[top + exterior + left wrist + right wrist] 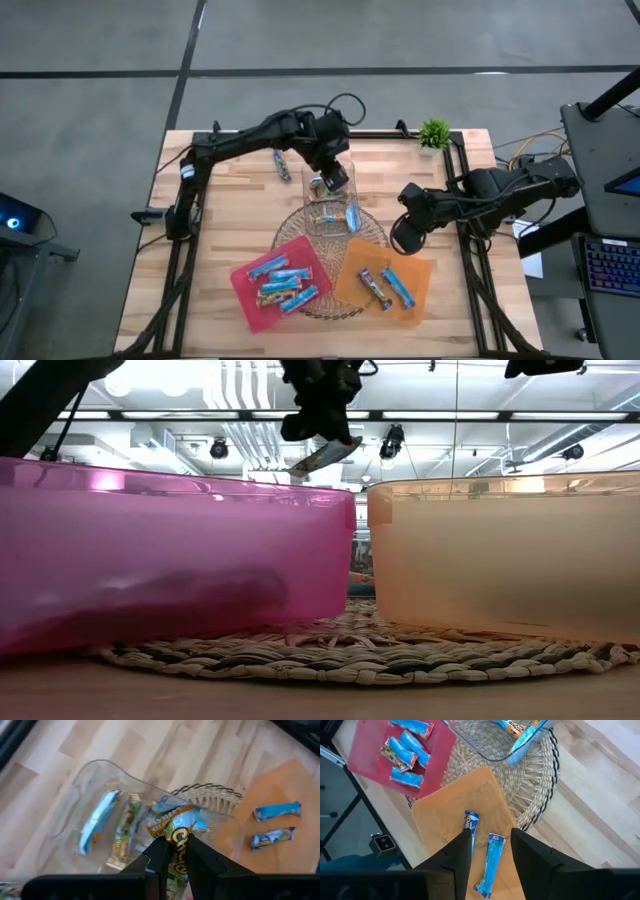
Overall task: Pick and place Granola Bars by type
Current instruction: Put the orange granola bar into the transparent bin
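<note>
Your left end effector [334, 181] hangs above the clear plastic box [331, 203], its fingers [159, 854] clamped on a shiny orange-and-blue wrapped granola bar [176, 831]; the low view shows that bar [322, 457] lifted clear, tilted, well above the tray rims. Your right end effector [491, 850] hovers over the orange flat tray [350, 285] with its fingers spread apart and nothing between them.

Around you: the light wooden surface [230, 200] carries a round woven mat [532, 780] under the box and under the inner edges of both trays. A small green potted plant [434, 133] stands at the far edge, well apart from the work. One lone wrapped bar [281, 163] lies on the bare wood beside the left arm.

Containers: the clear box still holds a light blue bar [97, 820] and a tan-green bar [123, 831] side by side, plus others partly hidden behind the held bar. The pink flat tray [247, 296] holds a cluster of mostly light blue bars [405, 747], touching one another. The orange tray holds two bars, a dark-ended one [471, 824] and a light blue one [491, 857], lying just beside each other.
</note>
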{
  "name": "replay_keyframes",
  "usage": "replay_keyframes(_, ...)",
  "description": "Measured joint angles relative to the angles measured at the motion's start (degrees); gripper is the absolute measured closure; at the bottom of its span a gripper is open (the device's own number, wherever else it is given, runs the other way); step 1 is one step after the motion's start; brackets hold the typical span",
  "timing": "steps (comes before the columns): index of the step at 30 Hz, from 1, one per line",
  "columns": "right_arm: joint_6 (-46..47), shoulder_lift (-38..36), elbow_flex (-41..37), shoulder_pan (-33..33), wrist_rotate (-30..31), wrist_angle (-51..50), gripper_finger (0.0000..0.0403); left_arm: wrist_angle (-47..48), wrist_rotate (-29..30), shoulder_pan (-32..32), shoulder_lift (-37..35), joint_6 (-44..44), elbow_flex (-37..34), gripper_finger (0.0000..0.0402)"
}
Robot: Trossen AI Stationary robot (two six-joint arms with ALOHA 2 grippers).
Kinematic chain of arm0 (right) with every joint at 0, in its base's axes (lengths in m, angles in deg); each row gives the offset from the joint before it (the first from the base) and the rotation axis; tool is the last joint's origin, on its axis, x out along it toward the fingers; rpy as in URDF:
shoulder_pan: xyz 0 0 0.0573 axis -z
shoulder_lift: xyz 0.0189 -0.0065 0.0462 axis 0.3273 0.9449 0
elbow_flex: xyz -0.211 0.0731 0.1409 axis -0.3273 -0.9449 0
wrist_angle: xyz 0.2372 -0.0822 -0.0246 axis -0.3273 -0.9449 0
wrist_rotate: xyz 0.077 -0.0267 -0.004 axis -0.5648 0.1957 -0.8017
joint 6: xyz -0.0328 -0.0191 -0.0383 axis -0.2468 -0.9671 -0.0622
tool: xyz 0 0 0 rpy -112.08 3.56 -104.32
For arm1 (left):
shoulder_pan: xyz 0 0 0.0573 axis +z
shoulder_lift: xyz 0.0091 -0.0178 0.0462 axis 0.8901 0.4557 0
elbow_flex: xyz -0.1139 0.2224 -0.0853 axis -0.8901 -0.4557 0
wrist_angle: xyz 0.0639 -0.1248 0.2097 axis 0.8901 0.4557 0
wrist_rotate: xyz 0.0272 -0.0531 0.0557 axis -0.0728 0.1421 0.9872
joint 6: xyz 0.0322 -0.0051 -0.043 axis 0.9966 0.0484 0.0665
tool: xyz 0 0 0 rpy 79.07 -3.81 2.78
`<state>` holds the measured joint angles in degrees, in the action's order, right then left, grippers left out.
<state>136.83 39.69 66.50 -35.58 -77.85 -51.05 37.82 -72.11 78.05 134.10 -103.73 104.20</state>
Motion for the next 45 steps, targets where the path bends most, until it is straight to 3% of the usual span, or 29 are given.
replay_keyframes(12,-1.11,-0.36,0.00,-0.02,-0.14,-0.02,0.0277,-0.63,0.15,-2.98,0.00,2.12,-2.42,0.0362)
replay_keyframes(31,-1.83,-0.55,0.00,-0.02,-0.12,-0.11,0.0288,-14.42,-3.74,-2.58,0.09,4.54,-18.35,0.0362)
replay_keyframes(45,-1.98,-0.55,0.00,-0.01,-0.08,-0.13,0.0292,-16.13,-3.93,-2.45,0.07,4.37,-19.01,0.0362)
